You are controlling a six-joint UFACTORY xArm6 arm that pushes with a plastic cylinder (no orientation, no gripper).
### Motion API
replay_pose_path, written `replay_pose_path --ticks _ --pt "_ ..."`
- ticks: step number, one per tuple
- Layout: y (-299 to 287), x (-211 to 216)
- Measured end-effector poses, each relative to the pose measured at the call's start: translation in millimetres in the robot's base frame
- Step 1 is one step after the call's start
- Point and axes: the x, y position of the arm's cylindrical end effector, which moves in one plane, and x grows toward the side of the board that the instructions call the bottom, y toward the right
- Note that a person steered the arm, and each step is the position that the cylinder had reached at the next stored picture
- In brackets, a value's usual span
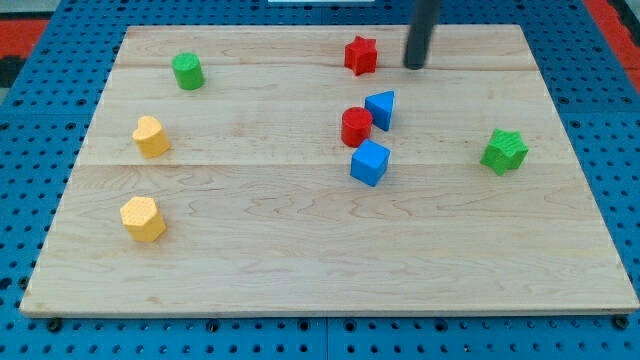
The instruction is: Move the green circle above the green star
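The green circle point(187, 71) is a short green cylinder near the board's top left. The green star point(505, 150) sits far off at the view's right, about mid-height. My tip point(414, 66) is the lower end of a dark rod coming down from the view's top edge. It stands near the top of the board, just right of the red star point(360, 55). It is far to the right of the green circle and up-left of the green star, touching no block.
A red cylinder point(356, 127), a blue triangle point(381, 109) and a blue cube point(369, 162) cluster at the board's centre. Two yellow blocks point(151, 137) point(143, 219) lie at the left. The wooden board point(330, 290) rests on a blue pegboard.
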Motion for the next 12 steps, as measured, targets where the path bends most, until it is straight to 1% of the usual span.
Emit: replay_pose_path --ticks 1,2,3,4,5,6,7,8,9,10,11,12 --pt "-63 -2" --pt "-98 -2" --pt "-154 21" --pt "-222 30" --pt "-316 95" --pt "-343 19" --pt "-254 27" --pt "-133 34" --pt "-46 35" --pt "-91 19" --pt "-16 11" --pt "43 9"
